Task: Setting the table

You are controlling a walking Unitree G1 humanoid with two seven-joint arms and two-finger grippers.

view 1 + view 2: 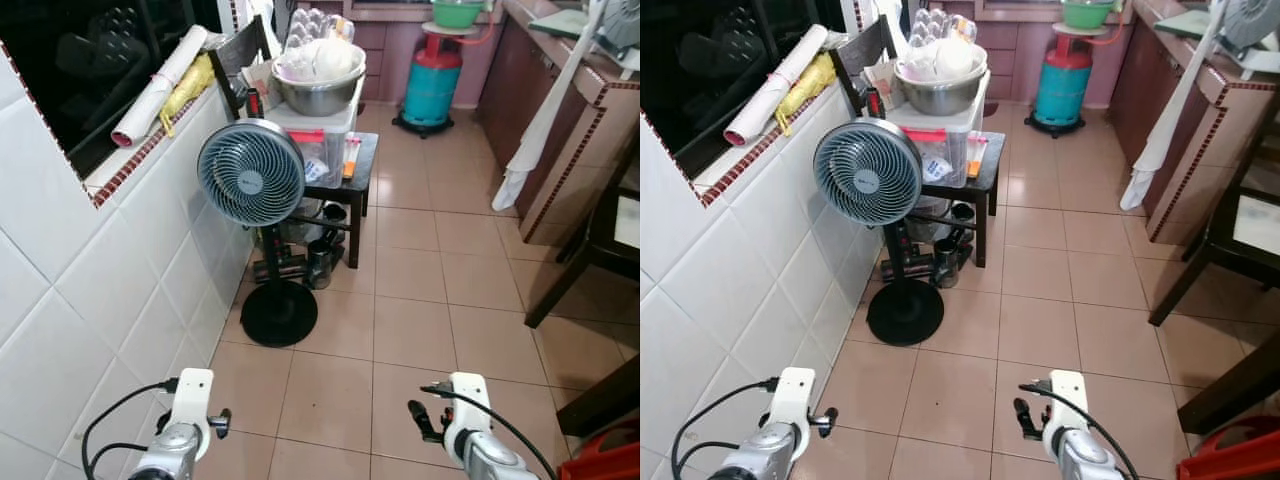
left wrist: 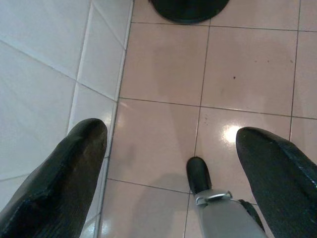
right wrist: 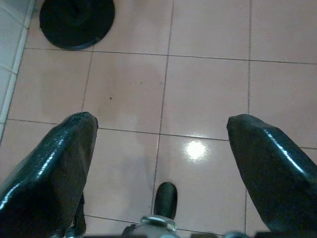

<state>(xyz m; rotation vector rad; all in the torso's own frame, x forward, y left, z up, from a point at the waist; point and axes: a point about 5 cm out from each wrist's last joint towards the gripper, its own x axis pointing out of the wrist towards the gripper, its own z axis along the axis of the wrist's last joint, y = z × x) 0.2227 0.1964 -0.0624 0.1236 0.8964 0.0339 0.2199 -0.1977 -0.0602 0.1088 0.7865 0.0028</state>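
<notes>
Hanging low at the frame's bottom, the left gripper (image 2: 171,148) and right gripper (image 3: 161,134) gape wide, holding nothing. Pink floor tiles (image 3: 208,89) lie beneath; a black fan base (image 3: 77,22) sits upper left.

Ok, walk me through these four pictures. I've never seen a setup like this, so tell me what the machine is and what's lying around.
This is a walking humanoid robot in a kitchen. Two pictures come from its head camera, looking down: its left arm and right arm show at the bottom. The other two come from wrist cameras, looking along each arm's black fingers at the tiled floor. Both jaws stand open and hold nothing. Ahead stands a fan beside the white tiled wall. Behind it a small black table carries a plastic box with a metal bowl on top. Farther back stands a gas cylinder.
</notes>
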